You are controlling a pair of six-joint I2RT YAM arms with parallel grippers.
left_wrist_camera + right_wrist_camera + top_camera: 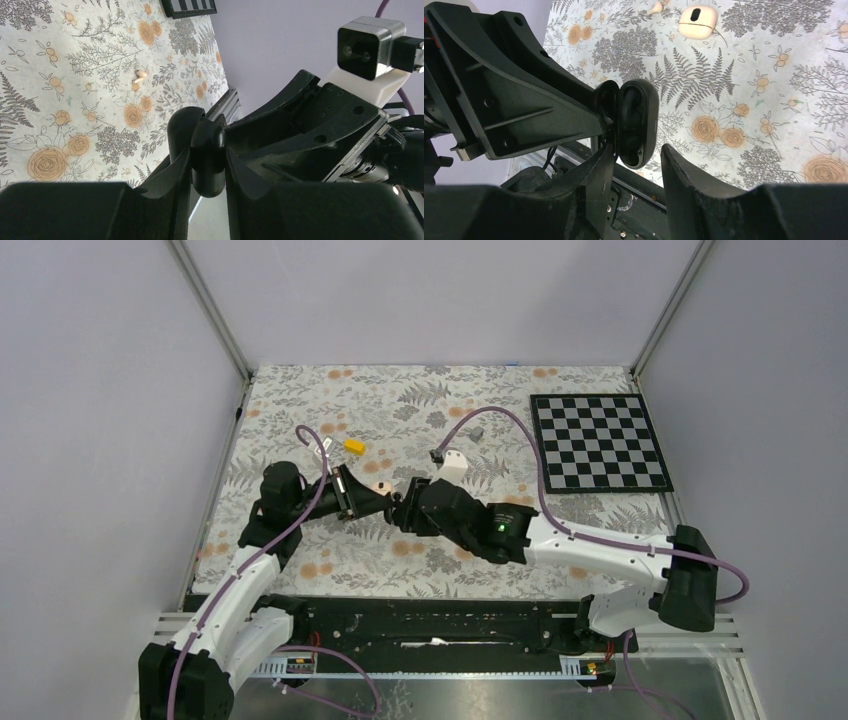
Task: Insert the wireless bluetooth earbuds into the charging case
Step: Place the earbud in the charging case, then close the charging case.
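**A:** Above the middle of the table point(420, 400), a little toward its near edge, who has the charging case?

**B:** The charging case point(639, 125) is clamped in my left fingers point(260, 200), lifted off the cloth, with its lid apparently swung open. My right fingers point(694, 185) stand apart, one on either side of its lower end, gripping nothing. I cannot pick out the earbuds. If they are in the hollow, they are black on black.

**A:** What are the hazards from here?

**B:** As I judge it, there are three. The right fingers are very near the case, so any sideways drift could knock it and twist it in the left grip. The hold looks narrow, so a push could make it slip. And a bud that is not fully seated could drop to the table when the case is tilted.

**A:** What does each view add?

**B:** Only the right wrist shows the hollow of the case. It also shows a cream oval piece point(697, 22) on the cloth. The left wrist shows the case edge-on, which confirms the clamp. The top view hides the case between the two arms, but it places them on the table and shows a yellow piece point(354, 445) toward the far edge.
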